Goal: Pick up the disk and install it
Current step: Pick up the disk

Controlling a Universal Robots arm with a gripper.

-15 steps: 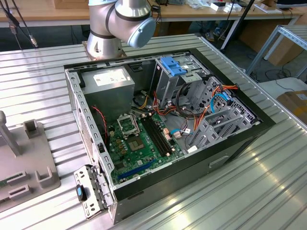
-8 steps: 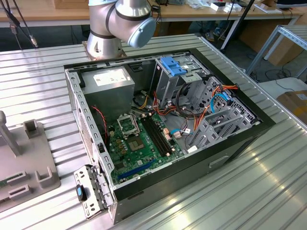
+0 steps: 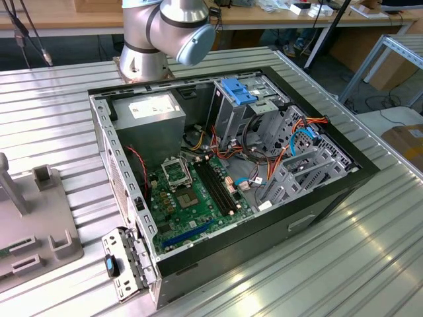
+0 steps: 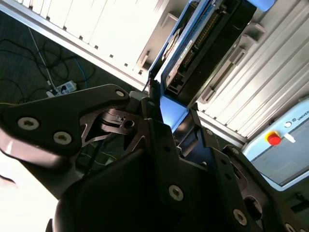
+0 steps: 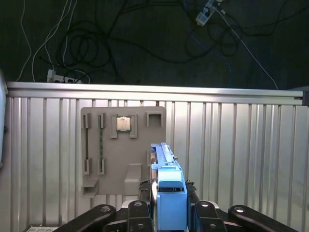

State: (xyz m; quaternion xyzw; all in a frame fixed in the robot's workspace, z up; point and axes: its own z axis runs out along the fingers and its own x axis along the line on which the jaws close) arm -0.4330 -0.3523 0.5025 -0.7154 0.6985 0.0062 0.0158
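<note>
The disk point(image 4: 203, 43) is a dark slab in a bright blue carrier frame, and my gripper point(image 4: 169, 113) is shut on one end of it. In the first wrist view the disk point(image 5: 166, 166) shows edge-on between the black fingers point(image 5: 137, 210), and my gripper point(image 5: 170, 195) holds it in the air above the ribbed metal table point(image 5: 231, 145). The open computer case point(image 3: 317, 198) lies on its side in the exterior view, with a metal drive cage point(image 3: 231, 115) at its back topped by a light blue latch piece point(image 3: 239, 90).
A grey fixture plate point(image 5: 123, 159) with a processor chip point(image 5: 123, 124) and a memory stick lies on the table under the gripper; it is at the exterior view's left point(image 3: 33, 224). The arm's base point(image 3: 142, 46) stands behind the case. Cables lie on the floor past the table edge point(image 5: 145, 89).
</note>
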